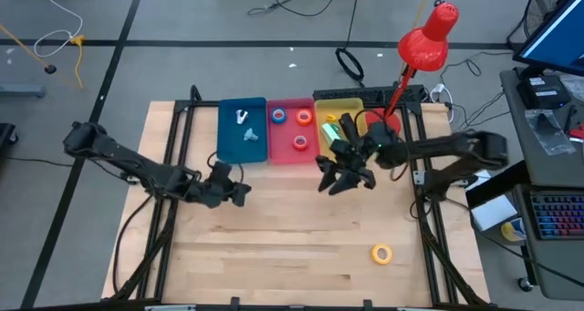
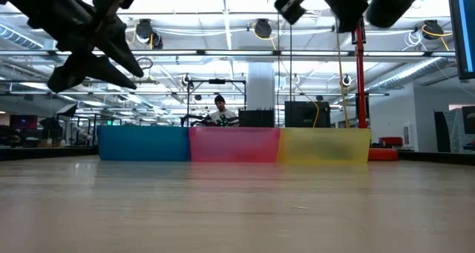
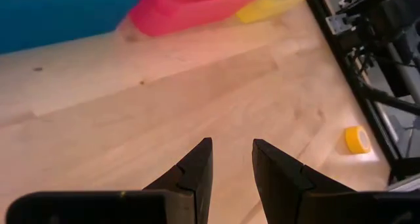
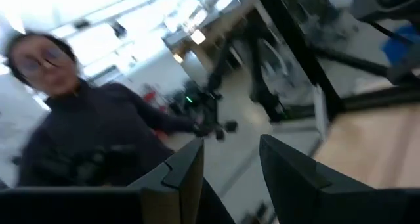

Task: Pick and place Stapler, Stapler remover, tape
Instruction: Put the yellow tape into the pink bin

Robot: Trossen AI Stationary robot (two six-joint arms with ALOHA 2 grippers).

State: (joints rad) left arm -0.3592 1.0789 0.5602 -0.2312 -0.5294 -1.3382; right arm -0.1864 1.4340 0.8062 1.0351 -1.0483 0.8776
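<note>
A: Item 1, bins?
B: 3 bins in a row at the table's far edge: blue bin (image 1: 230, 151), pink bin (image 1: 290, 156), yellow bin (image 1: 330, 108). In the low view they stand side by side, touching.

A: Item 2, tape?
B: 4 rolls. Yellow tape roll (image 1: 381, 253) lies alone on the bare wood near the front right of the table (image 1: 274, 247), well apart from the bins; the left wrist view shows it too, close to the dark frame rail. Blue tape roll (image 1: 278, 117), orange tape roll (image 1: 303, 118) and red tape roll (image 1: 299, 143) lie in the pink bin.

A: Item 3, other contents?
B: Pale metal items (image 1: 245, 127) in the blue bin; too small to name. Yellow bin's contents are partly hidden by the right arm.

A: Item 4, left gripper?
B: Left gripper (image 3: 231, 163) sits above the wood left of centre, in front of the blue bin. Fingers a narrow gap apart, holding nothing.

A: Item 5, right gripper?
B: Right gripper (image 1: 345, 178) is raised just in front of the yellow bin, fingers spread, nothing between them. Its wrist camera looks out into the room at a person (image 4: 72, 138) in dark clothing.

A: Item 6, extras?
B: 1 red desk lamp (image 1: 427, 36) to the right of the yellow bin.
</note>
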